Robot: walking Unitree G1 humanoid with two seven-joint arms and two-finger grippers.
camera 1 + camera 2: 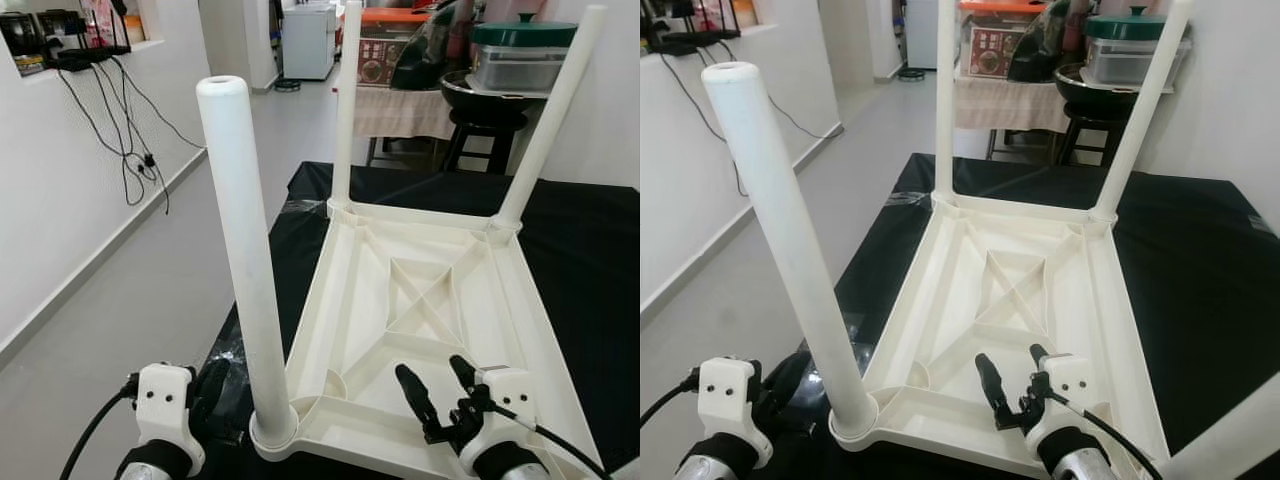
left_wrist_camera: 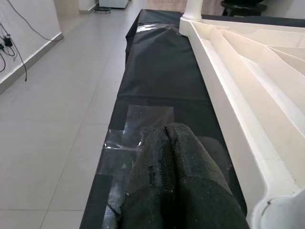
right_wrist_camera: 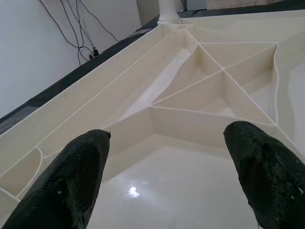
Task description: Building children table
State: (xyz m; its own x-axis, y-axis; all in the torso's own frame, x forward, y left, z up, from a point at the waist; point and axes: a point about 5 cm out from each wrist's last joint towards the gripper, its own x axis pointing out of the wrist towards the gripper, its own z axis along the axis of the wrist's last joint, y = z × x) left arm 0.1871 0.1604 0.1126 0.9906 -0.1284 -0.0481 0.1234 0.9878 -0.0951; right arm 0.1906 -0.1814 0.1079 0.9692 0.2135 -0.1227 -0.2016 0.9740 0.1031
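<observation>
Tabletop [image 1: 430,300], cream plastic, lies upside down on a black sheet [image 1: 590,260] right in front of me, its ribbed underside facing up with an X of ribs in the middle. Three white legs stand upright in its corner sockets: one near leg [image 1: 245,260] at my 11 o'clock, close to my left arm, a far leg [image 1: 345,105] at 12 o'clock, and another far leg [image 1: 550,115] at about 1 o'clock. At the lower right edge of my right eye view a pale slanting bar cuts across the corner; I cannot tell what it is.

My right gripper [image 1: 440,385] hovers over the near end of the tabletop at about 5 o'clock, its two black fingers [image 3: 66,186] spread wide apart with nothing between them, the ribbed plastic showing in the gap. My left gripper [image 2: 167,157] sits low at 7 o'clock, just beside the near leg's socket, over the sheet's edge where clear tape [image 2: 143,121] lies; its fingers are pressed together and hold nothing.

Beyond the sheet, at 12 to 1 o'clock, a stool [image 1: 480,125] carries a dark pan and a green-lidded container [image 1: 522,55]. Cables [image 1: 130,140] hang down the white wall at 10 o'clock, above grey floor tiles [image 1: 130,300].
</observation>
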